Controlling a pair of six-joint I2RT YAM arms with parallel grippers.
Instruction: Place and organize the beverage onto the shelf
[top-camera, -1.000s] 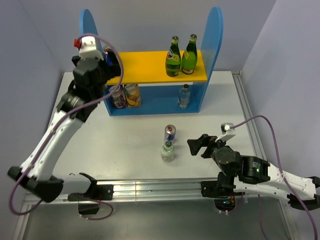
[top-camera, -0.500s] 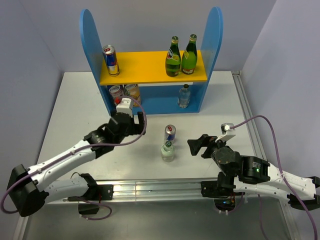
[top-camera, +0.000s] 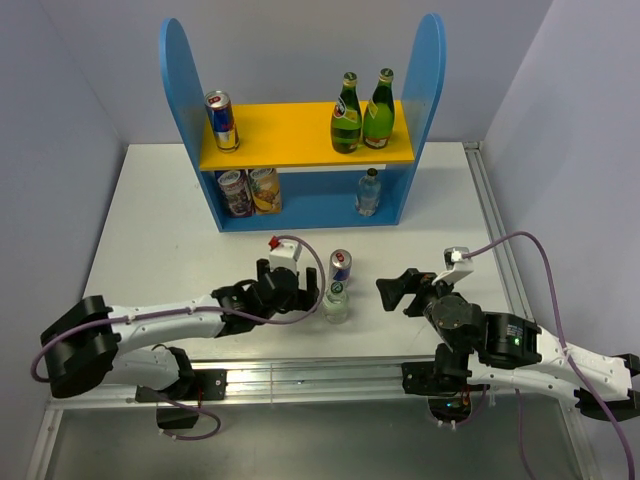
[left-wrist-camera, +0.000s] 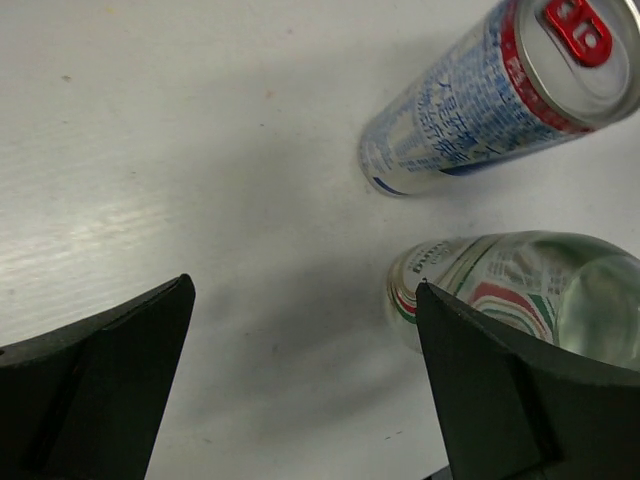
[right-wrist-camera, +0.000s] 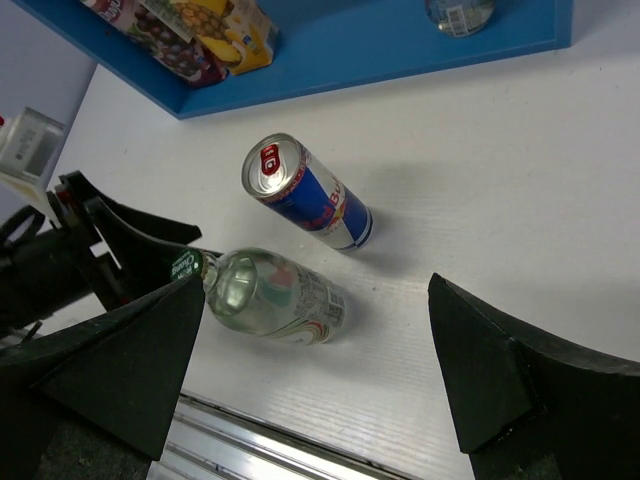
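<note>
Left end effector (top-camera: 303, 292) spread wide, empty; clear bottle (top-camera: 336, 303) at its 3 o'clock, maybe touching, can (top-camera: 340, 266) near.

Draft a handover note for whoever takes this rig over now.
Left end effector: open, empty, beside the clear bottle on the white table.
Right end effector: open, empty, opposite.
Done: blue shelf with yellow board holds a blue-and-silver can and two green bottles above, two printed cans and a small clear bottle below.
To do: shelve the table's bottle and slim blue-and-silver can.
</note>
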